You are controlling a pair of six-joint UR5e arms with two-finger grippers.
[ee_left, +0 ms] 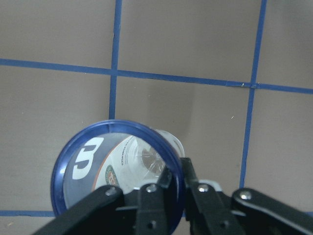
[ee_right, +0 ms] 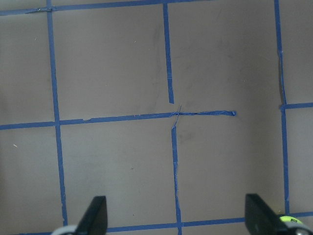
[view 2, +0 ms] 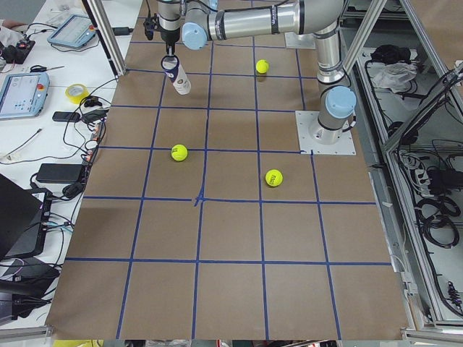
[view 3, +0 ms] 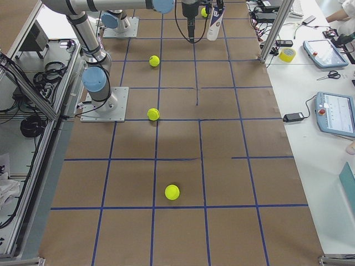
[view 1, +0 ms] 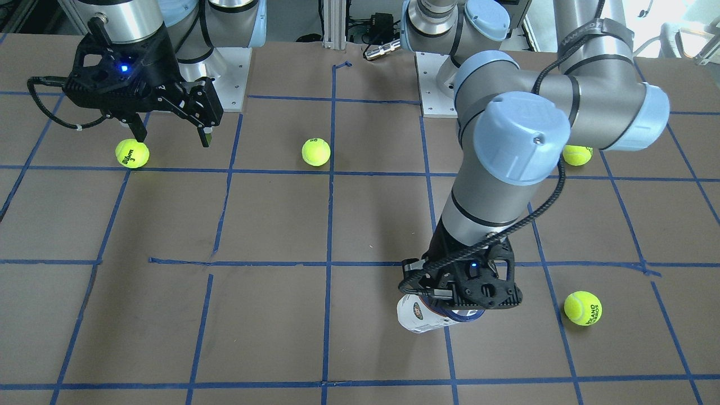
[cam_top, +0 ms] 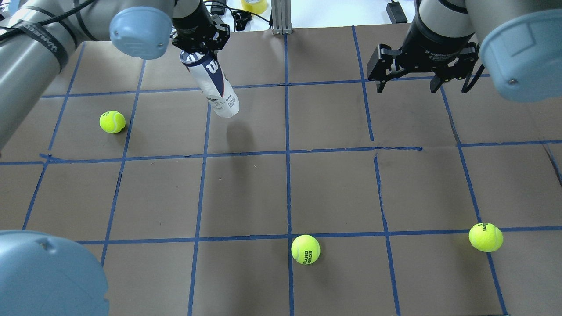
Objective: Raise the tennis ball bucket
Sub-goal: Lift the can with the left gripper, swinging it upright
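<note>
The tennis ball bucket (cam_top: 214,83) is a slim white can with a navy band and white "W". It hangs in the air, tilted, clear of the table, with its shadow below it. My left gripper (cam_top: 198,49) is shut on its open blue rim (ee_left: 117,169); the can also shows under that gripper in the front view (view 1: 423,315) and in the side views (view 2: 176,75) (view 3: 214,23). My right gripper (cam_top: 410,83) is open and empty, held above the table at the far right; its fingers (ee_right: 95,215) are spread wide.
Loose yellow-green tennis balls lie on the brown, blue-taped table: one at the left (cam_top: 112,121), one front centre (cam_top: 305,249), one front right (cam_top: 485,237), and one partly behind my left arm (view 1: 577,154). Cables and tape lie beyond the far edge.
</note>
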